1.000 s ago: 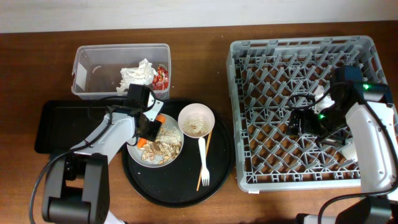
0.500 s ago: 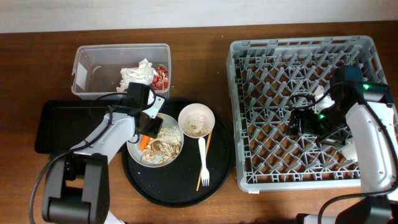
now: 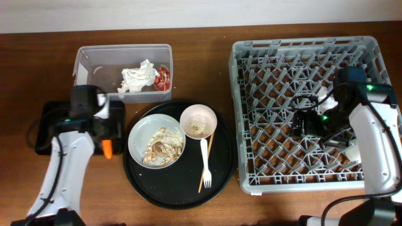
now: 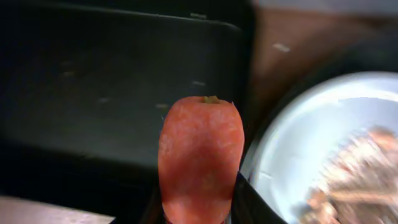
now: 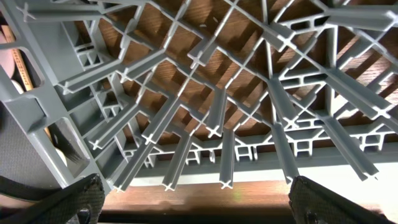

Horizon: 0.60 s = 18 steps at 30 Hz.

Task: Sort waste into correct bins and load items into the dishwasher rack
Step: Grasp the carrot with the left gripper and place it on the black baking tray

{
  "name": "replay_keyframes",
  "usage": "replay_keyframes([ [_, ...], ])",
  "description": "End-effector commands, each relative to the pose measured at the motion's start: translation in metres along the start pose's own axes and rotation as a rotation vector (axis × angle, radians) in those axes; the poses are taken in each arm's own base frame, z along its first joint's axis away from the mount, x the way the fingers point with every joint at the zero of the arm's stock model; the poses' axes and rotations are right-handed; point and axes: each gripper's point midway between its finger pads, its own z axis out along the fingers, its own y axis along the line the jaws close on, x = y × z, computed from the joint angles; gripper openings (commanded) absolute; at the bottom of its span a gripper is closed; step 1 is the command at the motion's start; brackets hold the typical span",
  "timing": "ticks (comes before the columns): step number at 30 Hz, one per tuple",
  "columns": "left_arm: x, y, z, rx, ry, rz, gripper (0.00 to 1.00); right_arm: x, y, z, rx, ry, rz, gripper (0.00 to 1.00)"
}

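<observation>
My left gripper (image 3: 108, 145) is shut on the orange carrot (image 4: 200, 158) and holds it over the right end of the shallow black tray (image 3: 59, 119), beside the pale plate (image 3: 157, 141) with beige scraps (image 3: 164, 147). The carrot also shows in the overhead view (image 3: 107, 149). The clear tub (image 3: 122, 70) holds the white napkin (image 3: 138, 78) and red wrapper (image 3: 164, 78). The cream bowl (image 3: 198, 121) and white fork (image 3: 205, 164) lie on the round black tray (image 3: 182, 188). My right gripper (image 5: 193, 199) is open and empty above the grey rack (image 3: 308, 113).
A wooden chopstick (image 3: 208, 160) lies next to the fork on the round tray. White cups (image 3: 352, 152) sit partly hidden behind my right arm in the rack. Brown table surface surrounds everything.
My left gripper lifted the carrot off the plate and carried it left, to over the black tray's right end. The right arm has not moved.
</observation>
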Motion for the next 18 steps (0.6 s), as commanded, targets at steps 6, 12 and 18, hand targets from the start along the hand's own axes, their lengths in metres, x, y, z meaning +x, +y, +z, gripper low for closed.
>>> replay_keyframes([
  [6, -0.014, 0.106, 0.023, -0.125, -0.092, -0.567, 0.15, 0.001, 0.0, -0.001, 0.009, 0.001, -0.017, 0.98],
  [12, -0.007, 0.154, 0.057, -0.178, -0.096, -0.673, 0.26, 0.002, 0.0, -0.001, 0.009, 0.006, -0.017, 0.98],
  [18, -0.027, 0.131, 0.04, -0.043, -0.153, -0.626, 0.99, 0.001, 0.0, -0.001, 0.009, 0.001, -0.018, 0.98],
])
